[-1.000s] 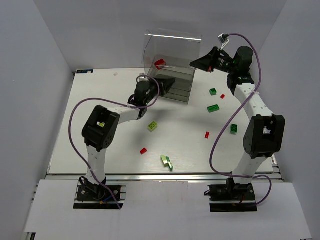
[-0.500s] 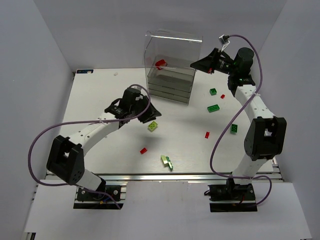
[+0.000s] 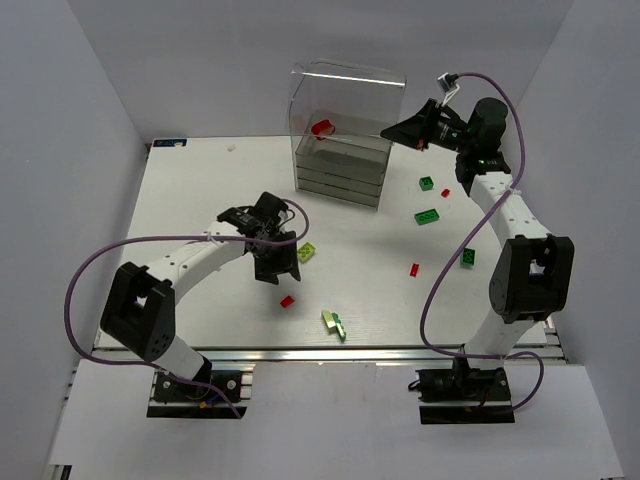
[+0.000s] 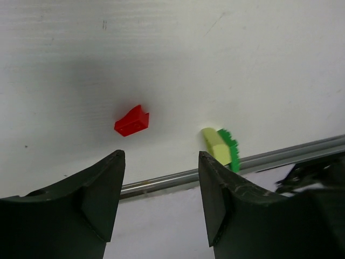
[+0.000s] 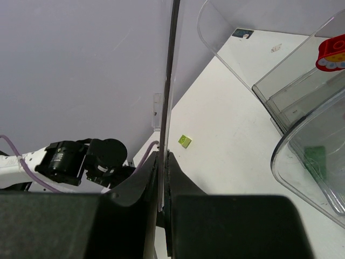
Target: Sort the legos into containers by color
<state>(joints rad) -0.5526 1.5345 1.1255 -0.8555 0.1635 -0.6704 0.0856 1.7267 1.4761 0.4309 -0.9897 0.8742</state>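
Front rail edge: yellow-green/green lego (image 3: 333, 323) just inside it. Red brick (image 3: 287, 301) nearby, bare bench (image 3: 180, 290) all round. Left fingers (image 3: 280, 268) over red brick, spread wide, empty. Yellow-green brick (image 3: 306, 252) just beside them. Green bricks (image 3: 427, 216) scattered right, well apart. Far: container (image 3: 345, 95), red rounded piece (image 3: 321, 128) inside. Right fingers (image 3: 392, 130) pinched on container's clear raised lid.

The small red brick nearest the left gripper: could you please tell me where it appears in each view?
Top external: small red brick near centre, just below the left gripper.
Left wrist: left of centre, above the fingers.
Right wrist: not in it.
Landmark: yellow-green piece, to its right in both.
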